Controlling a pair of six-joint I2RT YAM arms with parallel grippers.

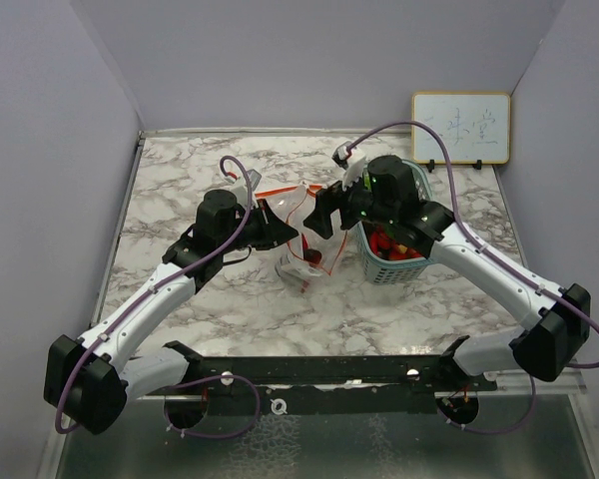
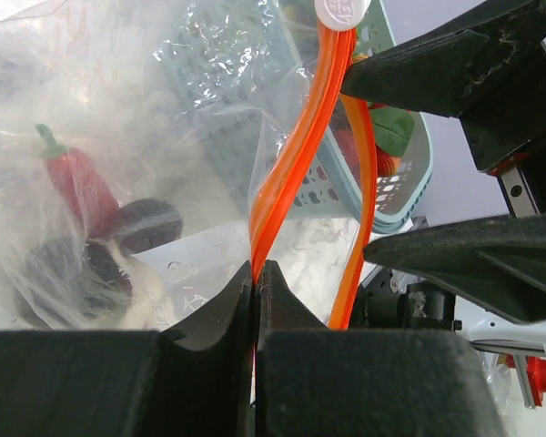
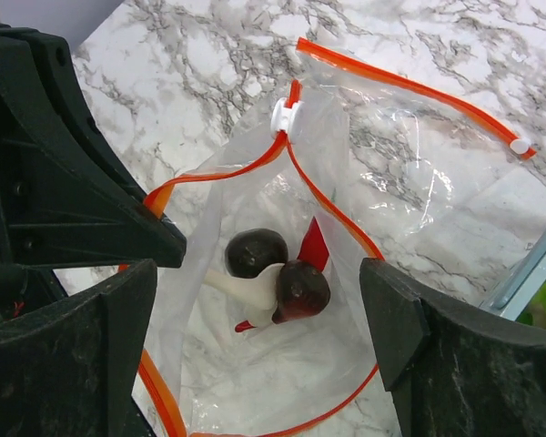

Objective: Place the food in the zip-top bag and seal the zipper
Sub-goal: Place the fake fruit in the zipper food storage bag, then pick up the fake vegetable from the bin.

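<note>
The clear zip-top bag (image 1: 304,239) stands with its mouth open in the middle of the table. My left gripper (image 2: 257,269) is shut on the orange zipper (image 2: 291,155) at the bag's left rim. The white slider (image 3: 287,116) sits at the far end of the strip. My right gripper (image 3: 259,305) hangs open over the bag's mouth with nothing between its fingers. Food lies inside the bag: two dark brown round pieces (image 3: 300,289) with a white stem, and a red pepper (image 2: 77,187). More food, red pieces (image 1: 394,244), lies in the teal basket.
The teal mesh basket (image 1: 374,267) stands just right of the bag, under my right arm. A small whiteboard (image 1: 460,128) leans on the back wall at the right. Grey walls close in the marble table (image 1: 180,170) on three sides.
</note>
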